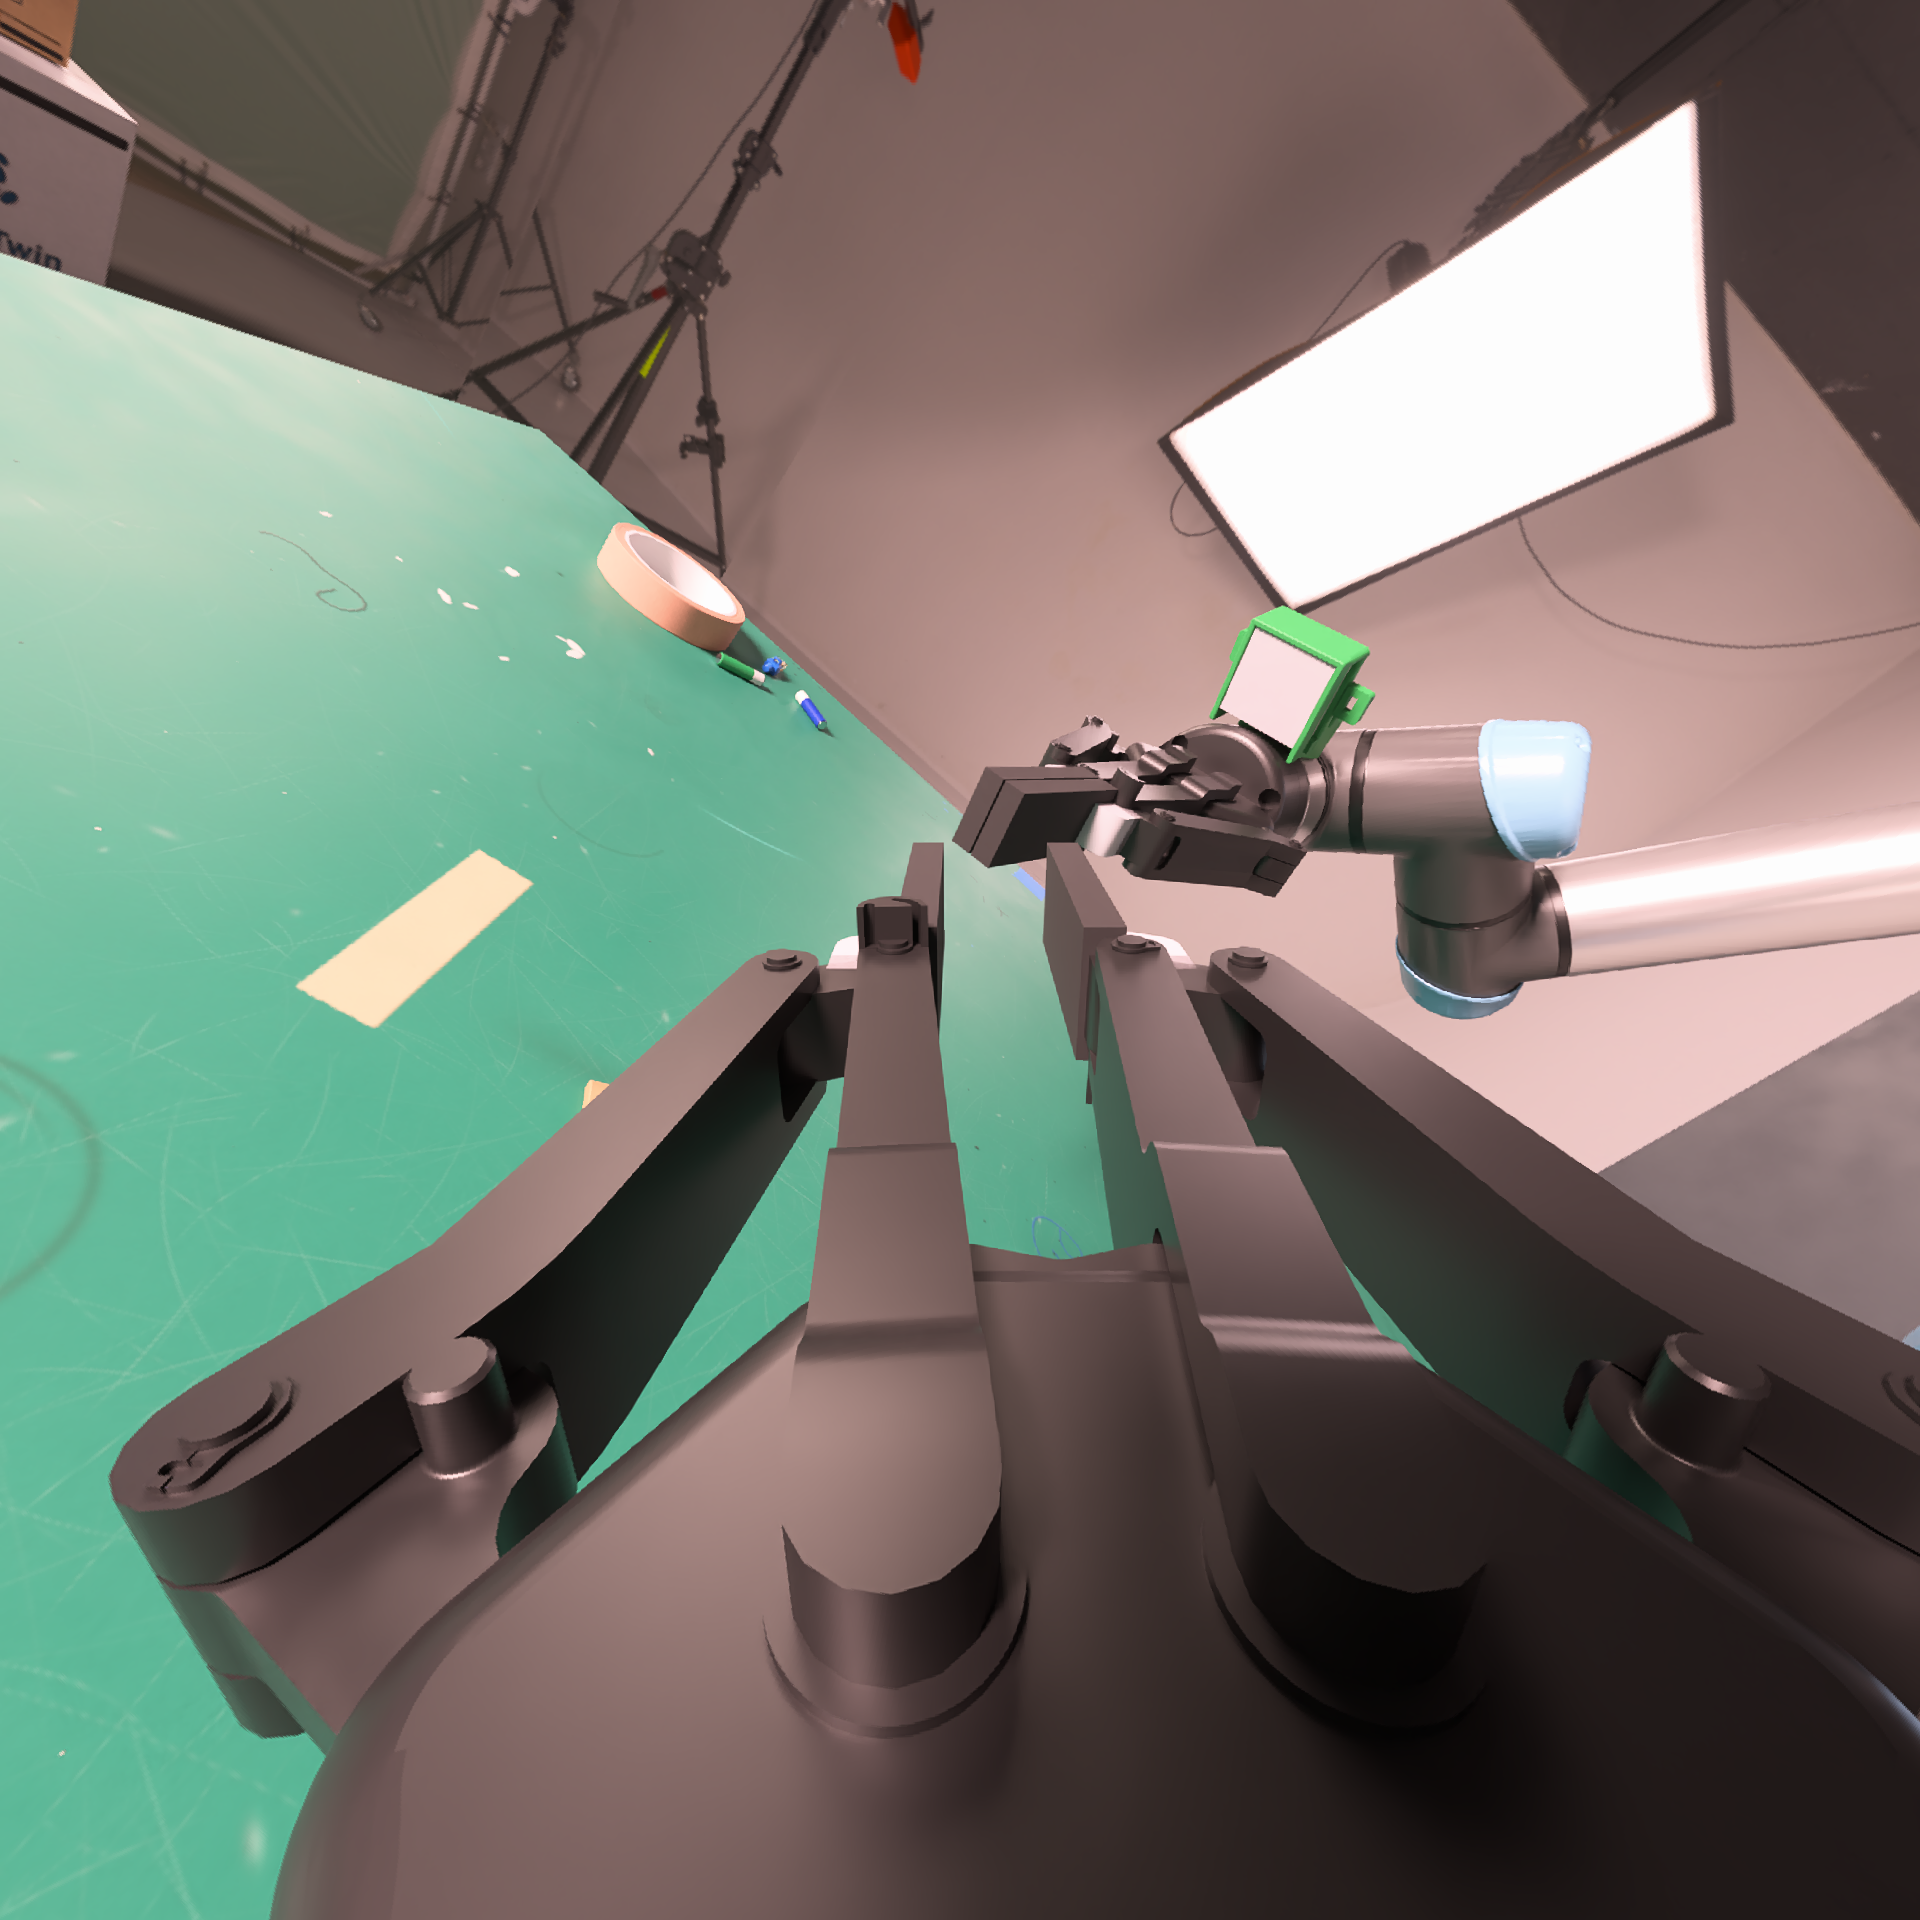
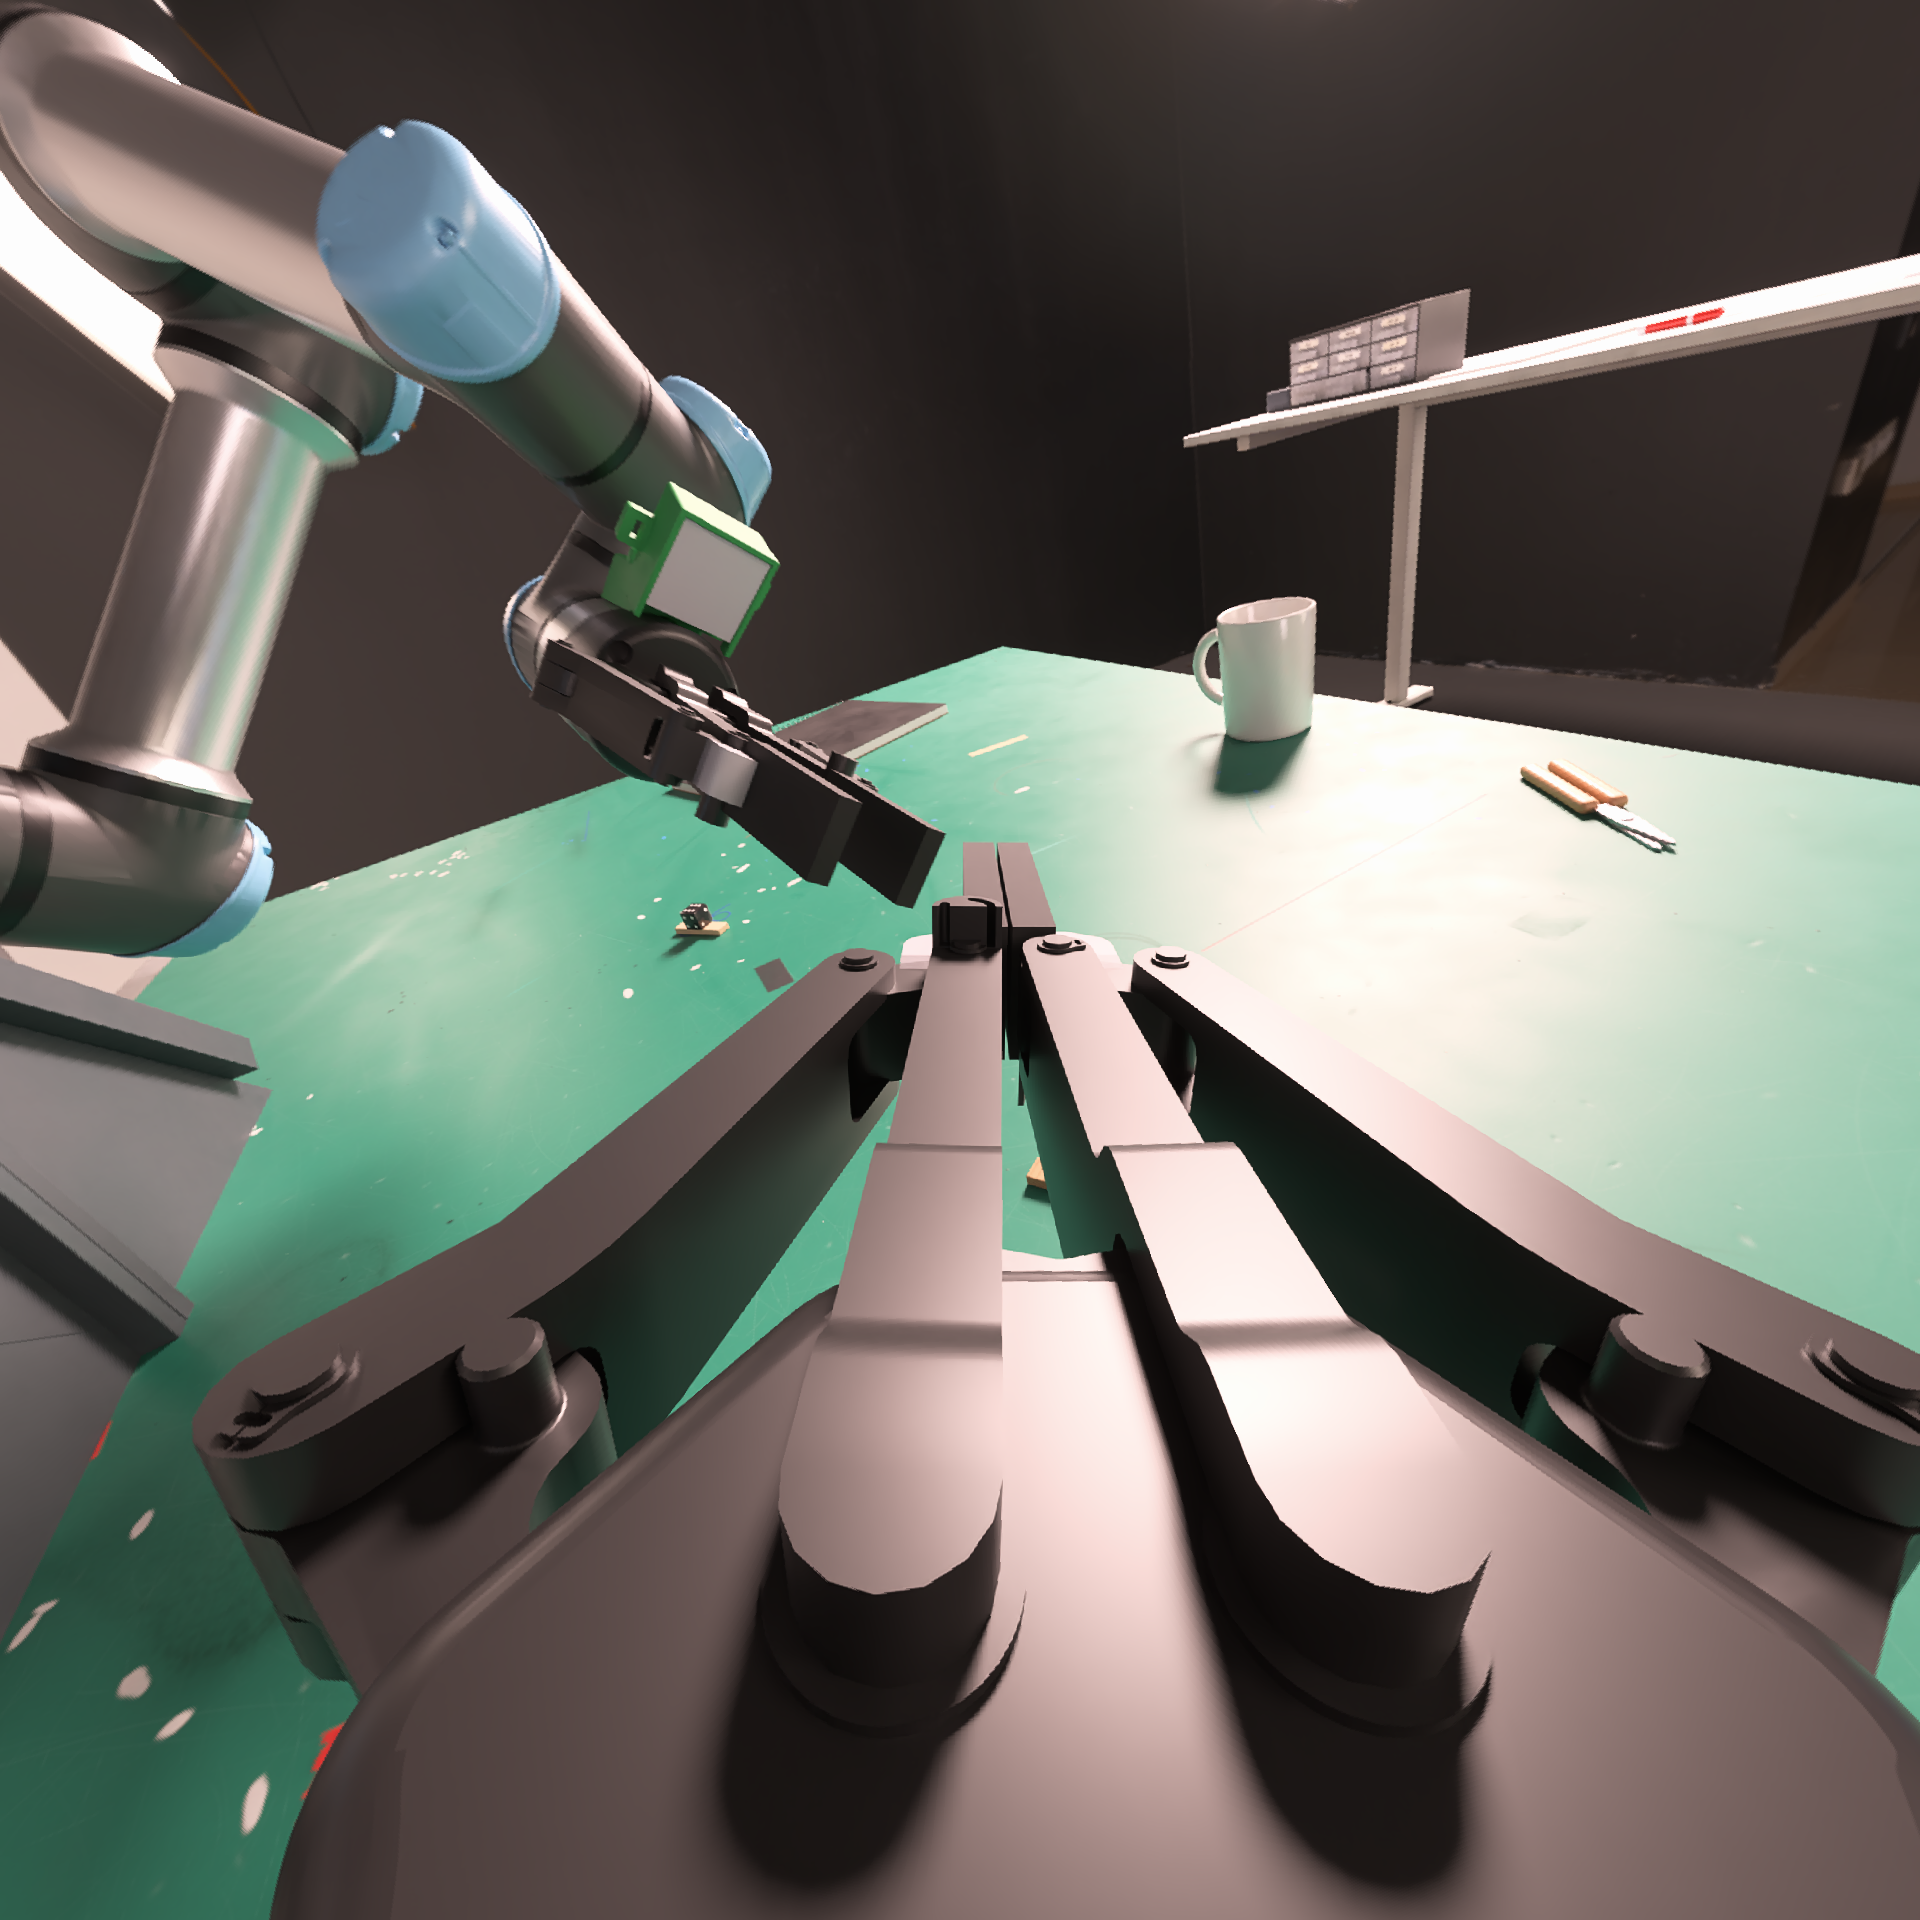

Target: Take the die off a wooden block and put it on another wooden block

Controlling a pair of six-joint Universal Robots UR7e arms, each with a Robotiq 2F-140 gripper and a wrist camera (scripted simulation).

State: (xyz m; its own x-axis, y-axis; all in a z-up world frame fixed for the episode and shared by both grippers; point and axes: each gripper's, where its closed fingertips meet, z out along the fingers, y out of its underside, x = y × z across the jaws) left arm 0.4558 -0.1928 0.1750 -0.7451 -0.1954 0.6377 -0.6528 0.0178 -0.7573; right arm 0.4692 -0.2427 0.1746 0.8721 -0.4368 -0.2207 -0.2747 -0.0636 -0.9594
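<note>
Small die [image 2: 696, 914] on a wooden block [image 2: 699, 930], left of centre.
Judge it light, hard, slick: pinch opposite flat faces. Your left gripper [image 1: 992, 868] stands slightly apart, the right gripper [image 2: 997, 868] together, both empty.

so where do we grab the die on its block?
Grip the die by two opposite side faces, coming from above. It sits small on a thin, flat wooden block, so the sides are exposed while the table blocks a low approach.
</note>
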